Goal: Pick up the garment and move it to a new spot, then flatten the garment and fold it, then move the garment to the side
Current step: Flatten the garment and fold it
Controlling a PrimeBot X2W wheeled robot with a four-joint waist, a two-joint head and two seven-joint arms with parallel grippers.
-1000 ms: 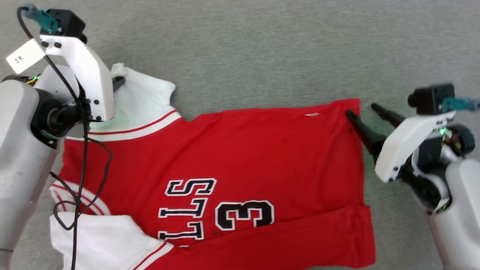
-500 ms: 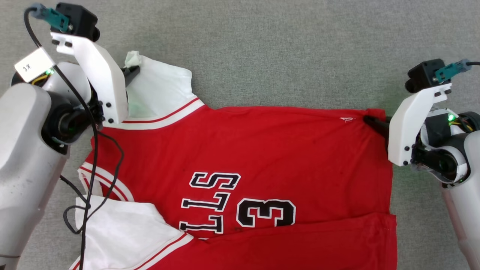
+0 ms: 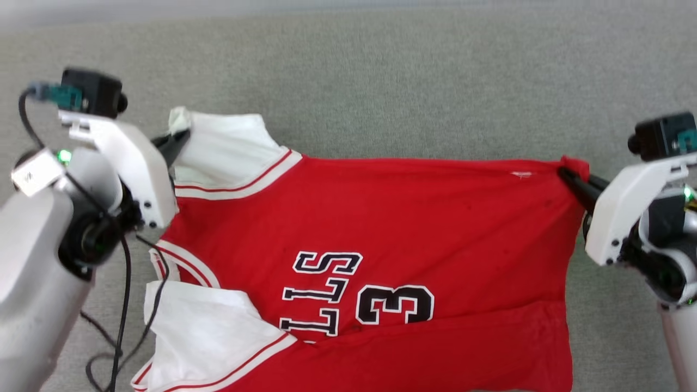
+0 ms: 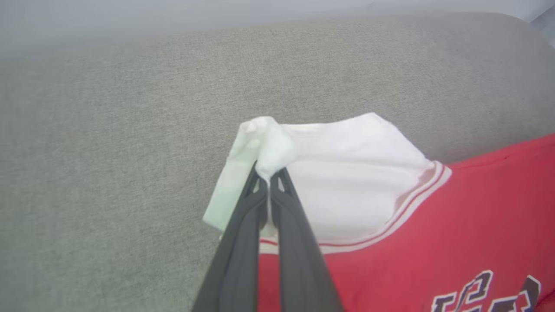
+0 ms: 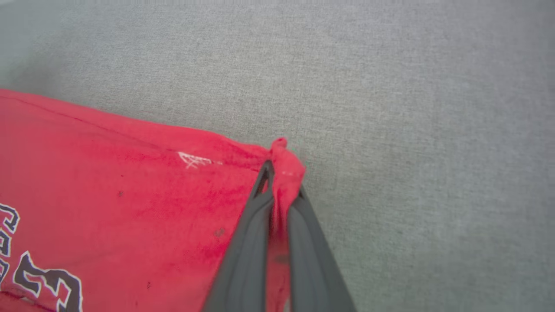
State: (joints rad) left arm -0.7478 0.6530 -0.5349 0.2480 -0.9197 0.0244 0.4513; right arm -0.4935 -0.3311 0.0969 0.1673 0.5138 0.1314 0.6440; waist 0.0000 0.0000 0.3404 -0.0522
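Observation:
The garment, a red jersey with white sleeves and black-and-white lettering, stretches across the grey surface between both arms. At the left, my left gripper is shut on the far white sleeve's corner; the left wrist view has the white cloth bunched between its fingertips. My right gripper is shut on the red hem corner at the right, and in the right wrist view the red fabric is pinched and puckered there. The near white sleeve lies folded over the jersey's lower left.
Grey woven fabric surface runs all around the jersey, with open room beyond its far edge. A black cable hangs from my left arm over the near sleeve.
My right gripper has closed on the hem corner and lifted it a little, and the far edge is taut. The camera has shifted, so the whole scene sits lower.

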